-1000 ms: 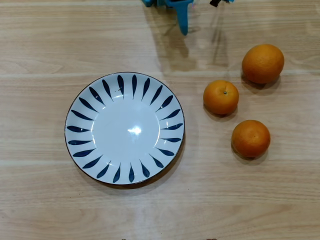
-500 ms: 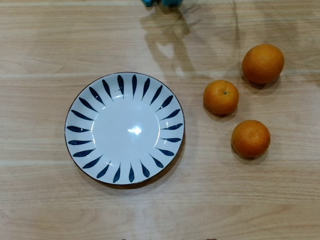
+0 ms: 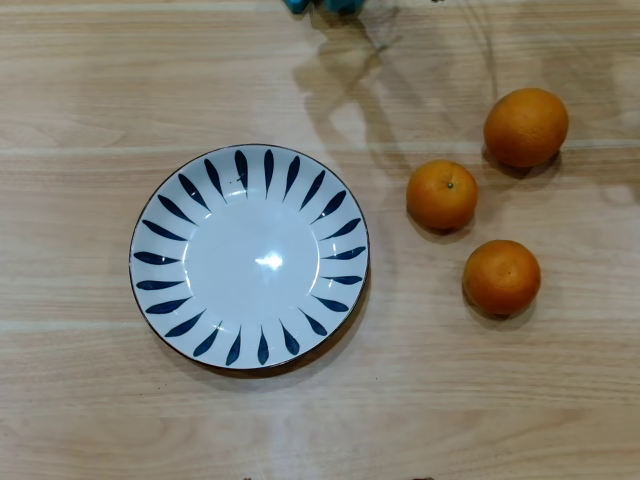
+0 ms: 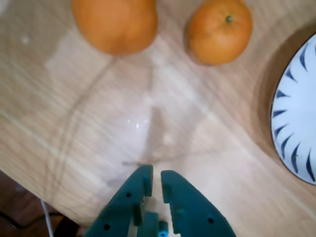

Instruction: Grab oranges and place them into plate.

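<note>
Three oranges lie on the wooden table to the right of the plate (image 3: 160, 215) in the overhead view: a large orange (image 3: 526, 126) at the back, a small orange with a stem dot (image 3: 442, 195), and another small orange (image 3: 501, 277) in front. The plate is empty. In the wrist view my teal gripper (image 4: 157, 177) is at the bottom, empty, its jaws almost together, hovering above bare table. The large orange (image 4: 116, 22) and the stem-dot orange (image 4: 219, 32) lie ahead of it, and the plate (image 4: 298, 123) is at the right edge. The third orange is out of the wrist view.
Only a teal bit of the arm (image 3: 296, 4) shows at the top edge of the overhead view. The table edge (image 4: 29, 185) runs across the lower left of the wrist view, with dark floor and a pale cable (image 4: 47, 217) beyond it.
</note>
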Robot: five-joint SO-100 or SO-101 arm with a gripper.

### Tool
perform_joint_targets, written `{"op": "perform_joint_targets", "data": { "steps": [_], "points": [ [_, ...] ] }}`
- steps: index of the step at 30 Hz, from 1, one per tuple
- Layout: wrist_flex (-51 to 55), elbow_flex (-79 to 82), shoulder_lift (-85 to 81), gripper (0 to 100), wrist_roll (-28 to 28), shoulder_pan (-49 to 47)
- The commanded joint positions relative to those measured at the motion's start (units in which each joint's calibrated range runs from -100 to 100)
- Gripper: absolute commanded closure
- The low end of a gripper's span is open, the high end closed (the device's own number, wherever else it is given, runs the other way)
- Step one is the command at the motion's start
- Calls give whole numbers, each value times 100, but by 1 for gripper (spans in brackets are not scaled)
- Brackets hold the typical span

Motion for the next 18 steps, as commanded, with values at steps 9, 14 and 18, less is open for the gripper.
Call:
{"op": "perform_joint_targets", "data": {
  "steps": [9, 14, 18],
  "points": [
    [-8, -1138, 591, 71, -575, -231],
    [-76, -1202, 600, 70, -590, -223],
    [-76, -1247, 616, 70, -805, -247]
  ]
}}
